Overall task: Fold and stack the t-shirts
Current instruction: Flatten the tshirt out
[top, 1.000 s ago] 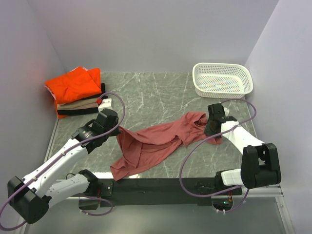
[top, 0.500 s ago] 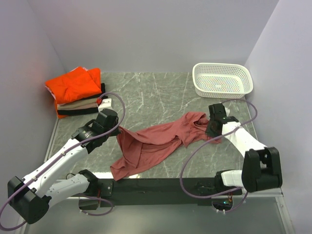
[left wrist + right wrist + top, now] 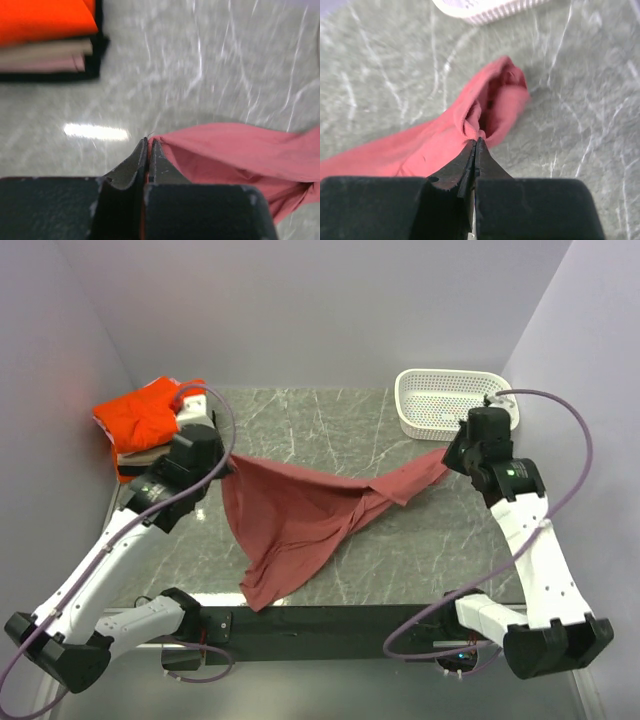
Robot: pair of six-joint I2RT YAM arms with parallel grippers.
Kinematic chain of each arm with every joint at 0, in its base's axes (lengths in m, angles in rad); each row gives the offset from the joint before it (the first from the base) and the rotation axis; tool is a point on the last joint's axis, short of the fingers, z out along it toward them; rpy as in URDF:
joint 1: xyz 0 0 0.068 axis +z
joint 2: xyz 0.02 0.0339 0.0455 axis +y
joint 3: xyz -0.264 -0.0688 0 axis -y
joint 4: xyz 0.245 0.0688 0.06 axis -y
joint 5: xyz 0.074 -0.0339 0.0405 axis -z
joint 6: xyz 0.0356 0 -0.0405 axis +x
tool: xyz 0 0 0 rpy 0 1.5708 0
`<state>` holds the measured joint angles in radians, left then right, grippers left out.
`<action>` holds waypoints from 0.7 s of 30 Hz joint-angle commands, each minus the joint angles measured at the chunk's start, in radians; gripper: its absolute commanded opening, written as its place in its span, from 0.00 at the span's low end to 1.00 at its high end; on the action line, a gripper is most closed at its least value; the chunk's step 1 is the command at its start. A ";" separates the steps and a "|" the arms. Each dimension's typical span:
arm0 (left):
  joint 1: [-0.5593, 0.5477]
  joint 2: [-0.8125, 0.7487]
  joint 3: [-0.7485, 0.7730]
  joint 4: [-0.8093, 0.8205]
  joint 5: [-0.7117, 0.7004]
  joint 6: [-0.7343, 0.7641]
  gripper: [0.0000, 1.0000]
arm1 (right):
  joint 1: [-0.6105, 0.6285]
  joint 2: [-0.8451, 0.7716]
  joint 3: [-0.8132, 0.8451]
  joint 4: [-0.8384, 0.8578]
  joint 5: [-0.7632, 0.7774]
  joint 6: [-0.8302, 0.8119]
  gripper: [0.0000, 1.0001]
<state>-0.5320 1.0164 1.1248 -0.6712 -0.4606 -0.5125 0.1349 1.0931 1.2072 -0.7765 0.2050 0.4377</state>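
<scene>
Left gripper and right gripper, pinched shut on the salmon t-shirt, have lifted it in loose folds; flattening seems next.

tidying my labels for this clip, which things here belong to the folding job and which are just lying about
Part of the job:
- salmon-red t-shirt, hanging between the left gripper and right gripper, both shut on it
- folded stack: orange t-shirt, beige t-shirt, black t-shirt

Just lying about:
- white basket, far right corner
- marble table under everything
</scene>
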 commanded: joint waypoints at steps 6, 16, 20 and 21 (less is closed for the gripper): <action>0.144 0.033 0.132 0.028 -0.107 0.134 0.00 | -0.004 -0.107 0.025 -0.031 -0.050 -0.030 0.00; 0.349 0.060 -0.006 0.108 -0.009 0.158 0.00 | 0.129 -0.015 -0.279 0.121 -0.116 0.032 0.00; 0.394 0.071 -0.036 0.128 0.040 0.164 0.00 | 0.270 0.092 -0.296 0.167 -0.098 0.093 0.00; 0.409 0.079 -0.040 0.134 0.063 0.166 0.00 | 0.296 0.128 -0.293 0.189 -0.110 0.101 0.00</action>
<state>-0.1539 1.1080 1.0916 -0.6086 -0.4557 -0.3759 0.3569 1.1732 0.9077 -0.6991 0.1020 0.4858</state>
